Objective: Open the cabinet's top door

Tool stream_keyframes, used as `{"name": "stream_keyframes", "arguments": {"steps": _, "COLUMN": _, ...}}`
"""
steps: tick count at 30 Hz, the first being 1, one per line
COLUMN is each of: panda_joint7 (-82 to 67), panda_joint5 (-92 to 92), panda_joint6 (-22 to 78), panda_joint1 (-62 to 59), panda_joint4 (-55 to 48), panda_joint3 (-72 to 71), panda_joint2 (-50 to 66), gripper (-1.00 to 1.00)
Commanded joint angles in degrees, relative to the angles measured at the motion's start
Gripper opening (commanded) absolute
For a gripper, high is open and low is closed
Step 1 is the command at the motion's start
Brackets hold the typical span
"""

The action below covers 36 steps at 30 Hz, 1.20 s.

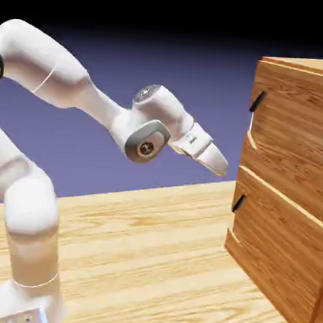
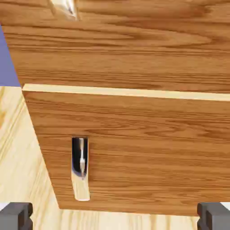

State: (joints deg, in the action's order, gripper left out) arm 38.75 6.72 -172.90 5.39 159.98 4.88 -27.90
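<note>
So the top door (image 1: 295, 128) is above the lower front, facing my pincer (image 2: 115, 216), which is spread wide, gripping nothing. Looks rigid, probably swings fairly easily; I'd grab the slim black handle (image 1: 258, 101).

No readable text, label, brand, number or sign on anything in either view, at any hour of the clock face, twelve through twelve.
</note>
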Motion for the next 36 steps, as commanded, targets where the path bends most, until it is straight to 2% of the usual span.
{"name": "stream_keyframes", "arguments": {"steps": 1, "panda_joint7": -1.38, "panda_joint5": 2.50, "panda_joint6": 0.41, "panda_joint1": 1.75, "panda_joint4": -0.38, "panda_joint3": 1.81, "panda_joint2": 1.77, "gripper": 1.00}}
{"name": "stream_keyframes", "arguments": {"steps": 36, "panda_joint7": -49.50, "panda_joint5": 89.72, "panda_joint6": 14.80, "panda_joint1": 62.82, "panda_joint4": -13.69, "panda_joint3": 65.08, "panda_joint2": 63.56, "gripper": 1.00}}
